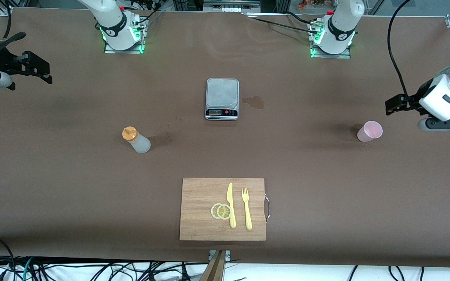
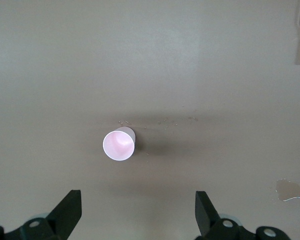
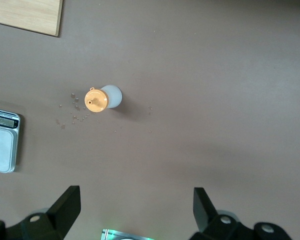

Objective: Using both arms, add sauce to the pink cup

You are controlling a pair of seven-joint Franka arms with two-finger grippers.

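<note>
A: Where is the sauce [image 1: 136, 140] sitting?

B: It is standing upright on the brown table [image 1: 326, 195], left of centre in the front frame, orange cap on, toward the right arm's end. In the right wrist view it is showing in the upper-left part of the frame [image 3: 102, 98], with small droplets on the table beside it.

A: And the pink cup [image 1: 370, 131]?

B: It is standing upright and open at the right of the front frame, toward the left arm's end, well apart from the bottle. The left wrist view is looking straight down into it [image 2: 119, 144].

A: What are the grippers doing?

B: The left gripper [image 2: 138, 212] is hanging at the right edge of the front frame, fingers spread wide and holding nothing, above the table near the cup. The right gripper [image 3: 136, 210] is hanging at the left edge, also spread wide and empty.

A: Anything else?

B: A scale [image 1: 222, 98] is sitting at upper centre with a wet patch [image 1: 254, 102] beside it. A cutting board [image 1: 201, 195] at lower centre is carrying lemon slices [image 1: 221, 211], a yellow knife [image 1: 231, 205] and a yellow fork [image 1: 246, 208].
</note>
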